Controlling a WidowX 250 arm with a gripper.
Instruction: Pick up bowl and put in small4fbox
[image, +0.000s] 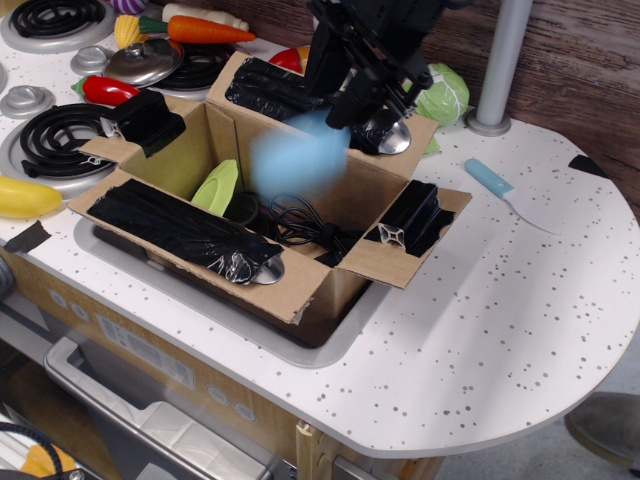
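I find no readable text anywhere in my camera view. The cardboard box (262, 190) shows plain brown card and black tape, no print or shipping marks that I can make out. The white panel (140, 350) below the table (500, 330) edge carries small dark markings, maybe a label or printed line, but they are too small and blurred for me to read. The blue bowl (298, 155) is motion-blurred and shows no lettering. No brand, number or sign is legible on the claw (372, 62) or on the speckled table top.
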